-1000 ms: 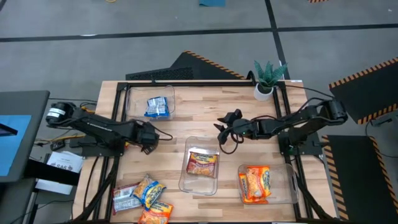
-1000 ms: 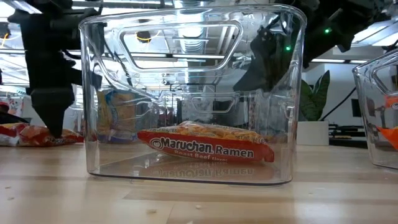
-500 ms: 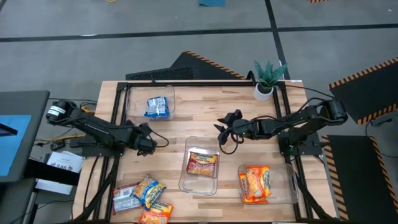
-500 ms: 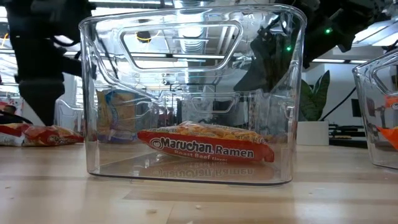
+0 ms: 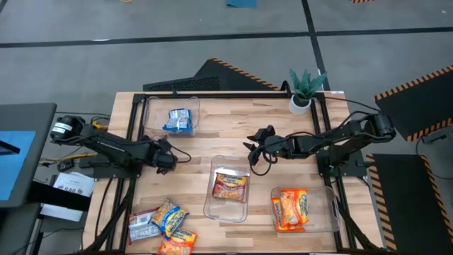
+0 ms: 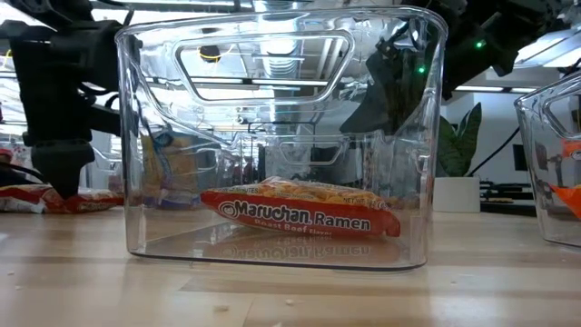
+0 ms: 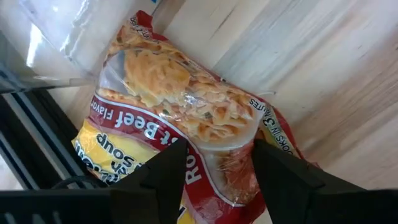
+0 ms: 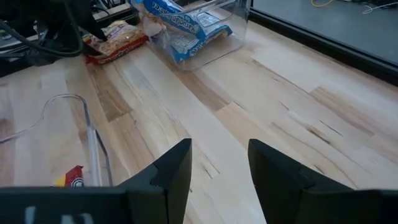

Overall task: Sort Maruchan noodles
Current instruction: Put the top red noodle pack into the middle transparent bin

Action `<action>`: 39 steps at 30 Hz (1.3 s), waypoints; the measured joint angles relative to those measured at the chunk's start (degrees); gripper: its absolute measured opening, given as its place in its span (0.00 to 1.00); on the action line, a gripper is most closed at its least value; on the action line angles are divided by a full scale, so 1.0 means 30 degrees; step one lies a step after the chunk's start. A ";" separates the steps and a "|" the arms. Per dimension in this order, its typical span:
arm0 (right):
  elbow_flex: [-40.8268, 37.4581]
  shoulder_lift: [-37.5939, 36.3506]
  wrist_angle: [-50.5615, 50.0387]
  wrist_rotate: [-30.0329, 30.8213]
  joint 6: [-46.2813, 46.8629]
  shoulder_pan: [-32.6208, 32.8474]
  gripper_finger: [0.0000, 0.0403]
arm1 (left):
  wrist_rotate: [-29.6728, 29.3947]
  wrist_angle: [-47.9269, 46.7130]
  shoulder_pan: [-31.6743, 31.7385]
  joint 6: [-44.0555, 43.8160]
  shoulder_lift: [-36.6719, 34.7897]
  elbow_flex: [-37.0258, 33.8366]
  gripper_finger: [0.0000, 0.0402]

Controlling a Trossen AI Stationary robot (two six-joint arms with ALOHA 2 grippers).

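Your left gripper (image 7: 214, 177) hangs fingers apart right over a red beef packet (image 7: 186, 118) whose long axis runs across the finger gap, so it is your nearer arm; the right gripper (image 8: 217, 168), also spread and empty, waits mid-table. The far bin (image 5: 172, 115) holds a blue packet (image 5: 178, 121), the middle bin (image 5: 228, 185) a red one (image 5: 231, 187), the right bin (image 5: 304, 209) orange ones (image 5: 290, 209), with loose packets (image 5: 161, 227) at the near left edge.

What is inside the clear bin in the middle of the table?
The middle bin holds one red Maruchan Ramen roast beef packet, lying flat on its floor. Whether anything lies under the packet cannot be seen. Neither pincer is inside it.
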 joint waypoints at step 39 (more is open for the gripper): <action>0.0000 0.0000 -0.0015 -0.0248 0.0015 0.0007 0.45 | -0.0091 -0.1066 -0.5563 0.3143 0.0076 0.3342 0.00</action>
